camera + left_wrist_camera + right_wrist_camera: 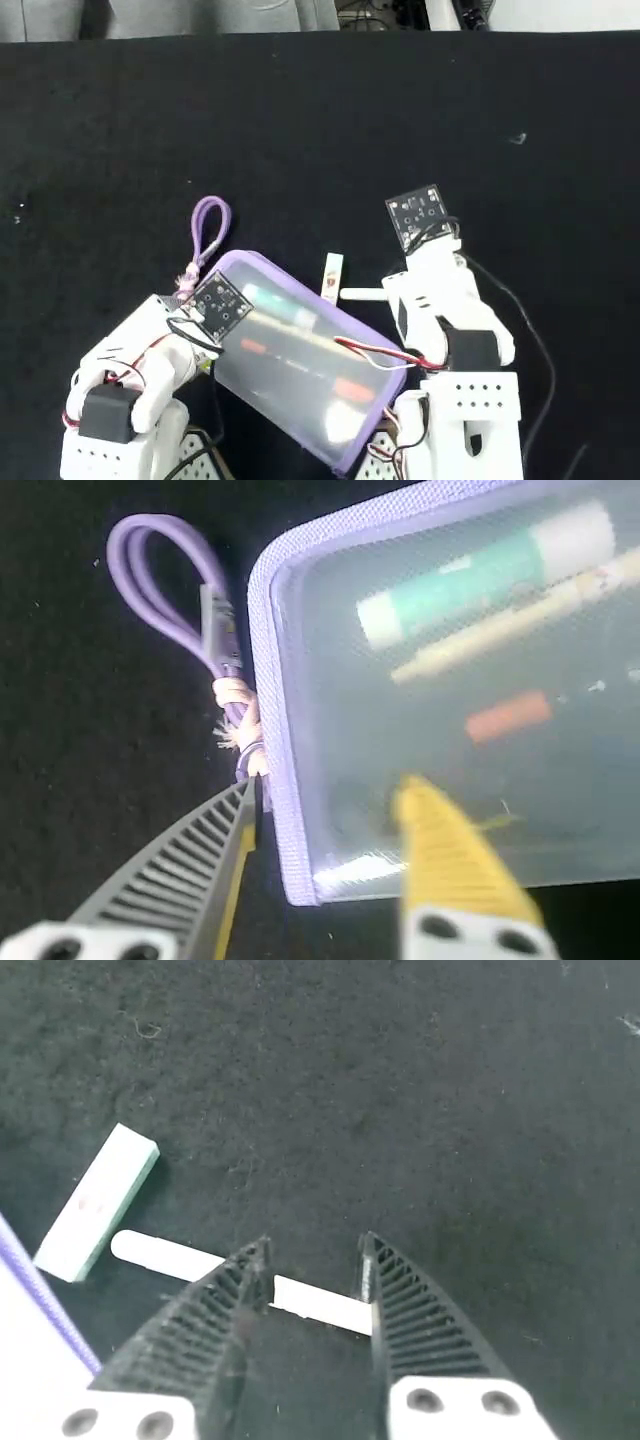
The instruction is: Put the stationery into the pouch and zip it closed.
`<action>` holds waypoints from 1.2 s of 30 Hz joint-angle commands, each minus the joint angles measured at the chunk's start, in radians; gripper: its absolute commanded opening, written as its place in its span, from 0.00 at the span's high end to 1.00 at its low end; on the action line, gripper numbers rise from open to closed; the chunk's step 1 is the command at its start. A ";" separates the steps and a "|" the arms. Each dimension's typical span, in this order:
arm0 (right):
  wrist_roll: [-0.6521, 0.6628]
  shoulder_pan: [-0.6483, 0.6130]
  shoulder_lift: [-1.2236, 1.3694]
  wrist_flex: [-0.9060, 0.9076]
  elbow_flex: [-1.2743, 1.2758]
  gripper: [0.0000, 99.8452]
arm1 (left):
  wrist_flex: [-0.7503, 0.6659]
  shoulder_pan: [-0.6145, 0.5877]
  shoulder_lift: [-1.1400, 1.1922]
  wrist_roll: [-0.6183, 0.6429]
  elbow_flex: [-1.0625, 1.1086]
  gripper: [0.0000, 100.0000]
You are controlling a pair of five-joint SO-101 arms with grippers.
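The purple pouch [300, 390] with a translucent face lies between the two arms. Through the face I see a green and white glue stick [480, 575], a beige pencil [500, 625] and a small orange piece [508, 718]. My left gripper [330, 790] is open across the pouch's corner, its grey finger [200, 865] beside the zipper pull [240, 735] and its purple loop [209, 228]. My right gripper [315, 1250] is open, with its fingers above a white stick [165, 1255] on the table. A pale green and white eraser [95, 1205] lies just beyond the stick.
Black cloth [320, 130] covers the table, with wide bare room toward the far side. The pouch's purple edge [40, 1345] lies close to the right gripper. A red wire [375, 352] from the right arm crosses the pouch's corner.
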 commanded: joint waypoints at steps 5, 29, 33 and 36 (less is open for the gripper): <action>-0.009 -0.011 0.002 -0.018 -0.004 0.85 | 0.025 -0.021 0.012 -0.324 -0.012 0.71; -0.005 -0.009 0.051 -0.023 -0.010 0.85 | 0.075 -0.091 0.012 -0.692 0.001 0.71; -0.003 -0.003 0.173 -0.071 -0.035 0.85 | 0.075 -0.180 0.012 -0.807 0.002 0.71; -0.002 -0.002 0.271 -0.127 -0.051 0.85 | 0.075 -0.228 0.012 -0.893 0.002 0.71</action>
